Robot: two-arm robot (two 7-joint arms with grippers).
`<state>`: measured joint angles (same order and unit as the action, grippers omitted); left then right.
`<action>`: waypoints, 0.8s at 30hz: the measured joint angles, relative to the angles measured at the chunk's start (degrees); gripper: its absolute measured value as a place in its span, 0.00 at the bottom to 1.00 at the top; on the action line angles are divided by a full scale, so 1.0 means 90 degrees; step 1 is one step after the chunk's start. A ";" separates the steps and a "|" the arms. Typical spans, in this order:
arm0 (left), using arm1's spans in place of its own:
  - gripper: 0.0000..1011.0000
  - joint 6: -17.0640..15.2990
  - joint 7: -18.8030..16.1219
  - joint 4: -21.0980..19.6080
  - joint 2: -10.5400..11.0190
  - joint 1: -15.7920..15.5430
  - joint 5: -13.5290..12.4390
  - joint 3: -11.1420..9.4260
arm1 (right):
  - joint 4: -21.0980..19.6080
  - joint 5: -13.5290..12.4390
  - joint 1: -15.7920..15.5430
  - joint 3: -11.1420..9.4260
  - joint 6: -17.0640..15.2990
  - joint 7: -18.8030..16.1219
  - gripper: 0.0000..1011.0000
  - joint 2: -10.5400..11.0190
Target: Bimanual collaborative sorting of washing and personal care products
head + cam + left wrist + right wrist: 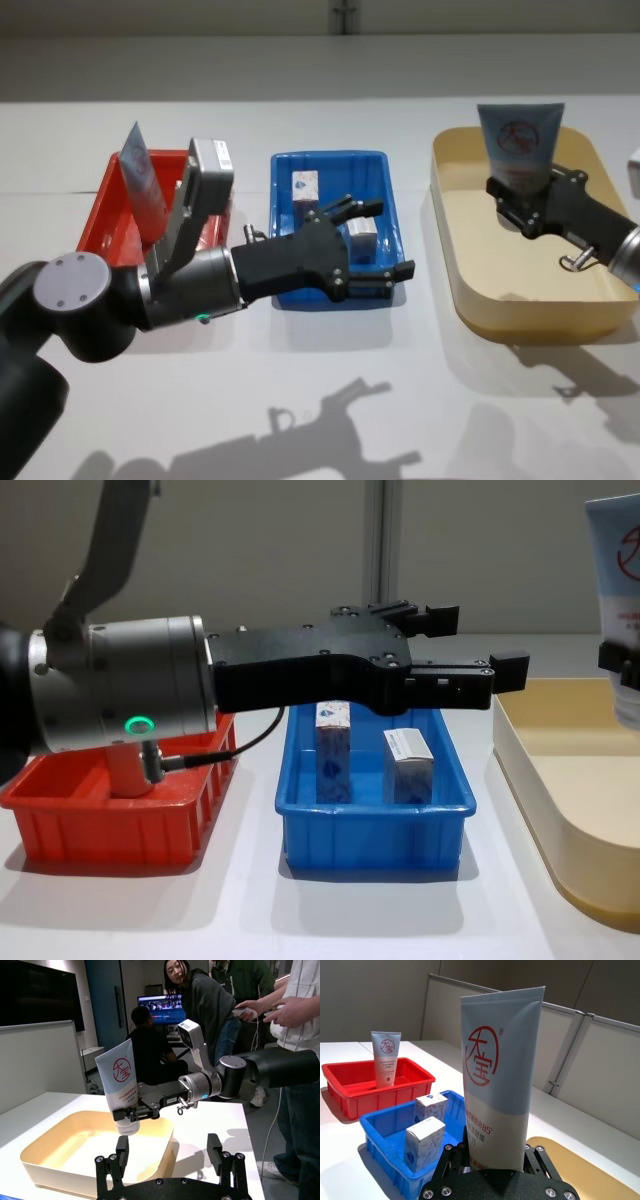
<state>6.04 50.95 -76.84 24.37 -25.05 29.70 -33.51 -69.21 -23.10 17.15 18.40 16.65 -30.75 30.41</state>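
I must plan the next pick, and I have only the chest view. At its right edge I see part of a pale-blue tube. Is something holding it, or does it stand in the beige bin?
Observer: The right gripper is shut on the tube, cap down, over the beige bin.
Operator: Thank you. The left arm hides the red bin from me. Is anything inside?
Observer: Yes, a second tube stands upright in the red bin.
Operator: Is the left gripper lined up with a carton?
Observer: Seen from the head view, the nearer carton shows between the open fingers of the left gripper.
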 joint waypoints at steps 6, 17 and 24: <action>0.99 0.0000 0.0000 0.0000 0.0000 0.0000 0.0000 0.0000 | 0.0283 0.0198 0.0174 -0.0009 -0.0095 0.0136 0.45 -0.0175; 0.99 0.0000 0.0000 0.0000 0.0000 0.0000 0.0000 0.0000 | 0.0852 0.0478 0.0480 -0.0021 -0.0246 0.0343 0.45 -0.0506; 0.99 0.0000 0.0000 0.0000 0.0000 0.0000 0.0000 0.0000 | 0.1259 0.0644 0.0713 -0.0023 -0.0263 0.0381 0.45 -0.0707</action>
<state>6.04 50.95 -76.84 24.37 -25.05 29.70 -33.51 -57.88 -17.31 23.57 18.20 14.28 -27.32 24.05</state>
